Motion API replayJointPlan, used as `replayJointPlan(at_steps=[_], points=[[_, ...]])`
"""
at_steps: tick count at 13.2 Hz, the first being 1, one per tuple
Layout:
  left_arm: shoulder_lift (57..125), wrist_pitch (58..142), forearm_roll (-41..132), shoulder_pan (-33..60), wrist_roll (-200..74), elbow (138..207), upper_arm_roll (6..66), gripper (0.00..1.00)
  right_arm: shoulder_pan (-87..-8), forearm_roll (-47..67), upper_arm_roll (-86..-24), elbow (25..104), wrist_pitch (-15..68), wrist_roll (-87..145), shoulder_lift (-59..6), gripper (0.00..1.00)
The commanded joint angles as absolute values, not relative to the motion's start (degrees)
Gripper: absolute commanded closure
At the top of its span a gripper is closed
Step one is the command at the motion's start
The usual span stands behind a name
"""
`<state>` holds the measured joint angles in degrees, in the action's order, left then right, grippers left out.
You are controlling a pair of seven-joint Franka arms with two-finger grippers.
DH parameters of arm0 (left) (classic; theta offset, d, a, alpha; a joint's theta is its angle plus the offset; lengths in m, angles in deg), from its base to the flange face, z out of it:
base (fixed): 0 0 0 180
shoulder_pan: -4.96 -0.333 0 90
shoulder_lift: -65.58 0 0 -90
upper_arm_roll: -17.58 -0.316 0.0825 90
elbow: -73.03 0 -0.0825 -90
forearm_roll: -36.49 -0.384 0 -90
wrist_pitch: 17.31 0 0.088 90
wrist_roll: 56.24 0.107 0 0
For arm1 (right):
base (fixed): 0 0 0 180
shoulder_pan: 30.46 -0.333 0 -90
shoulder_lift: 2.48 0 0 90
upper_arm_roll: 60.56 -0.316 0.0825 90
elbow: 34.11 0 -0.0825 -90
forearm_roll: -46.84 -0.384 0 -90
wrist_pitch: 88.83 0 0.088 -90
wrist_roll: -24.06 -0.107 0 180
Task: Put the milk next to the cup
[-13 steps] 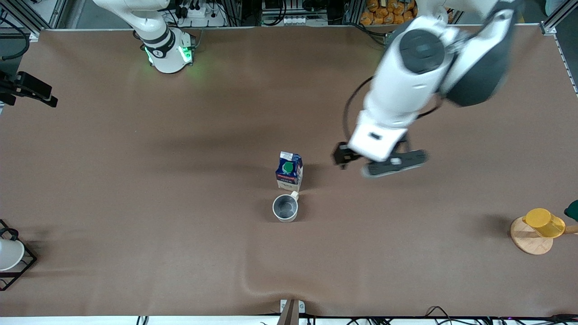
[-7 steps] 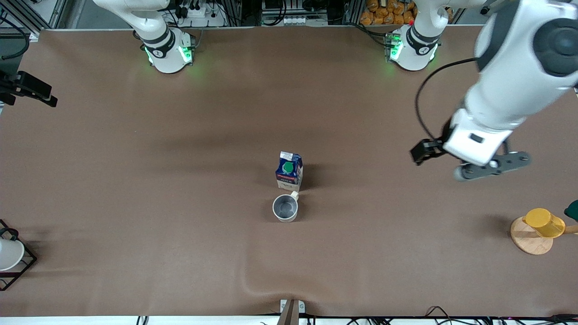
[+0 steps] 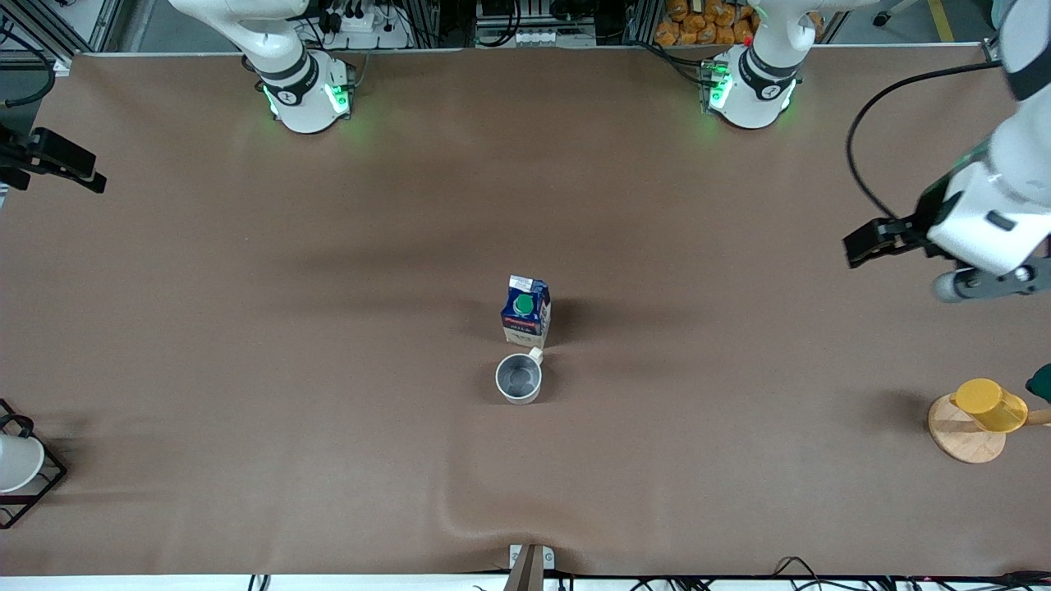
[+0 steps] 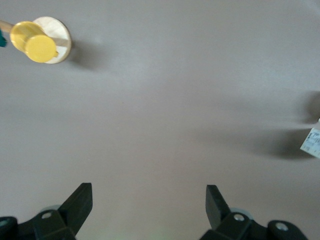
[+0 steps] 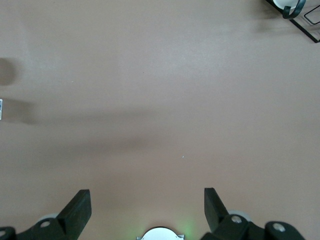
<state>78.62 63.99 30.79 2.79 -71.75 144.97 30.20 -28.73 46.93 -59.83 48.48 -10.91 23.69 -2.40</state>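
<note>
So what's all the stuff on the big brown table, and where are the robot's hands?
Milk: one, dark blue with green cap, upright mid-table.
Cup: one, cream mug with grey inside, right beside the milk, nearer the front camera.
Yellow cup: one, on a round wooden coaster, at the left arm's end.
White cup: one, in a black wire frame, at the right arm's end.
Left gripper: one, black, open, empty, over bare table at the left arm's end.
Right gripper: one, black, open, empty, over bare table; arm waits.
</note>
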Motion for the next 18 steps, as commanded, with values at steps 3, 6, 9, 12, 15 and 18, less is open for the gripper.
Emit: replayJointPlan(at_steps=[3, 6, 9, 12, 15, 18], points=[[72.4, 63.5, 32.9, 0.7, -68.9, 152.1, 30.4, 0.00, -29.1, 46.1, -59.9, 46.0, -11.9, 23.8, -2.7, 0.00], [67.5, 64.3, 34.2, -1.2, -67.8, 157.4, 30.4, 0.00, -29.1, 46.0, -59.7, 46.0, -11.8, 23.7, -2.7, 0.00], [63.5, 65.7, 36.6, -1.7, -67.7, 162.2, 30.4, 0.00, -29.1, 46.1, -59.7, 45.9, -11.8, 23.8, -2.7, 0.00], [62.7, 65.5, 36.6, -1.7, -67.6, 162.8, 30.3, 0.00, -29.1, 46.6, -59.7, 45.9, -11.9, 24.0, -2.7, 0.00], [62.2, 64.9, 36.5, -1.7, -67.8, 162.9, 30.3, 0.00, -28.6, 46.1, -59.8, 45.9, -12.0, 23.4, -2.6, 0.00], [62.8, 65.0, 36.0, -1.8, -67.1, 162.2, 30.3, 0.00, -29.0, 46.0, -59.7, 45.9, -11.8, 23.4, -2.6, 0.00]])
